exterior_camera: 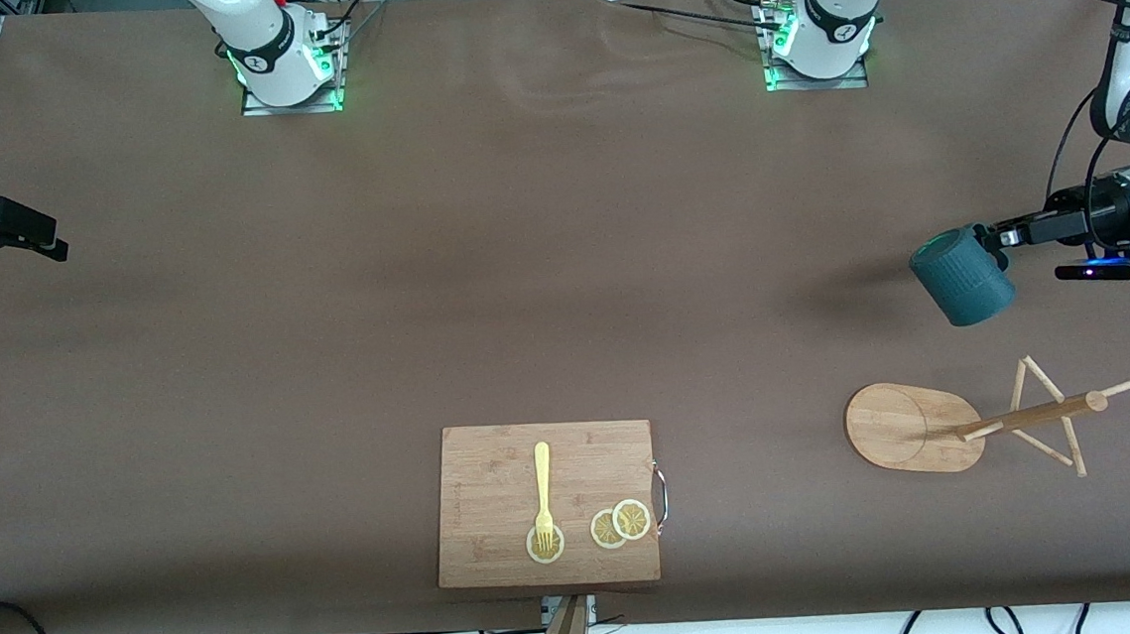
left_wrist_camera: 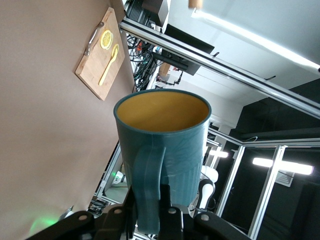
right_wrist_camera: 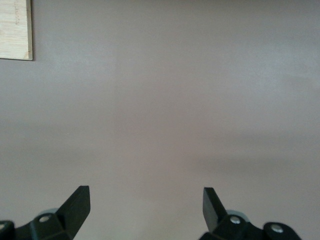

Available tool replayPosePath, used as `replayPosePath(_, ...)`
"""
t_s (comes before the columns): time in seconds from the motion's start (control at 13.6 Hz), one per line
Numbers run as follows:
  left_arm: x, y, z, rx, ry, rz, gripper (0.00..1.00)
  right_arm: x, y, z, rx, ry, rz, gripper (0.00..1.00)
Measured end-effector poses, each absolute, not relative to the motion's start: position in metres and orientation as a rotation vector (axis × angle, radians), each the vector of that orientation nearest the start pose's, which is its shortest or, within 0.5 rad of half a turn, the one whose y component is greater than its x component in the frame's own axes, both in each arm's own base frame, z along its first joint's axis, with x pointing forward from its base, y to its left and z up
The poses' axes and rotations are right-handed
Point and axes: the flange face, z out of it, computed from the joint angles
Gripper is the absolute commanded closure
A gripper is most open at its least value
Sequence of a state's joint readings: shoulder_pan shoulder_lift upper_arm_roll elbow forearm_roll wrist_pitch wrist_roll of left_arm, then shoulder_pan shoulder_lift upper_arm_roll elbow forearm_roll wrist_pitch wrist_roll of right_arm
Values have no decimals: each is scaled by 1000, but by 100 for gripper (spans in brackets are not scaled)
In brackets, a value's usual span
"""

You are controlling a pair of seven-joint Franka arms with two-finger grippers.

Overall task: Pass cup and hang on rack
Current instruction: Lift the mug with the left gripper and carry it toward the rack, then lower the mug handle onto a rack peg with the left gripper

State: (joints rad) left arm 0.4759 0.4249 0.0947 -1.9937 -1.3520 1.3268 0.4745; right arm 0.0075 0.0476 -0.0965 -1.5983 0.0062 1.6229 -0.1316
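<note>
The cup (exterior_camera: 962, 276), ribbed teal with tan inside, we see clamped by its handle in the left gripper (exterior_camera: 997, 237) above the bamboo rack (exterior_camera: 916, 427); the right gripper (exterior_camera: 53, 243) waits over bare table, jaws wide, empty

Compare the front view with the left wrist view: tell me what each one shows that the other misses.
Only the front view shows the rack standing on the table, and the open right gripper waiting at the right arm's end. Only the left wrist view shows the cup's yellowish inside and the left gripper shut on its handle. Both show the cup held in the air, and the cutting board with fork and lemon slices.
</note>
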Motion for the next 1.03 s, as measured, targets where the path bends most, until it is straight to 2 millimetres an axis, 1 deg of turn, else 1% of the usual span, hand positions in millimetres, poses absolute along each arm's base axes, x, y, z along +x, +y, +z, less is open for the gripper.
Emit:
replayPosePath(0.15,530,195,280,1477,495,-124,100,570,-49,589,-3137,-66,33,0)
replayPosePath(0.37,552,210,277,1462,490,-79,100,570,-49,589,-3137,-66,34,0)
replayPosePath(0.52,563,217,271,1462,484,-67,100,571,-49,589,-3137,-65,32,0)
replayPosePath(0.81,584,226,258,1426,489,-29,100,573,-49,585,-3137,-65,41,0)
replayPosePath(1.03,593,228,252,1390,495,-3,100,576,-47,582,-3139,-70,25,0)
